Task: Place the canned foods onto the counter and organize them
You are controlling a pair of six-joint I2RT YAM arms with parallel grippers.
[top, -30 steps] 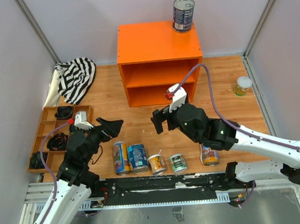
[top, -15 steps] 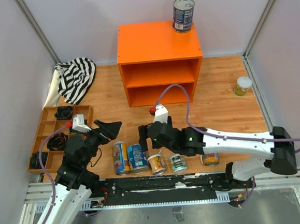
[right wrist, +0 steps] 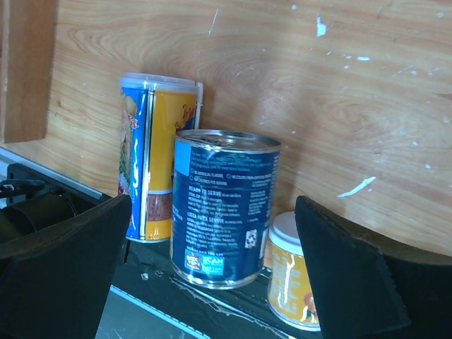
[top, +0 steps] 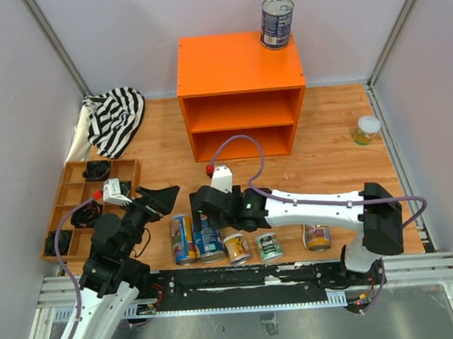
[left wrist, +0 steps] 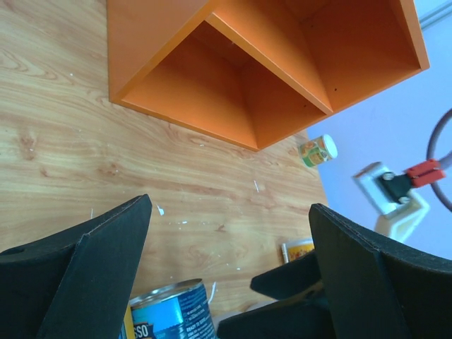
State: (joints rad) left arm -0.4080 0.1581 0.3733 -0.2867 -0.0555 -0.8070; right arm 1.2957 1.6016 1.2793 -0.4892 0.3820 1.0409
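Note:
The orange counter [top: 240,90] stands at the back with one wide blue can [top: 278,22] on its top right corner. A row of cans stands at the near edge: a tall yellow-and-blue can [top: 182,238], a wide blue can [top: 208,239], a small yellow can [top: 236,247], a small green can [top: 269,246] and a yellow-labelled can [top: 317,236]. My right gripper [top: 200,207] is open just behind the wide blue can [right wrist: 226,205], its fingers standing wide on either side and not touching. My left gripper [top: 168,196] is open and empty, left of the row.
A small green-and-yellow jar [top: 367,129] stands at the far right. A brown compartment tray [top: 73,209] with black items lies at the left, with a striped cloth [top: 115,119] behind it. The left wrist view shows the counter's open front [left wrist: 268,63].
My right arm has swung left and down toward the near edge, bringing its open gripper to the wide blue can. My left arm has drawn back slightly.

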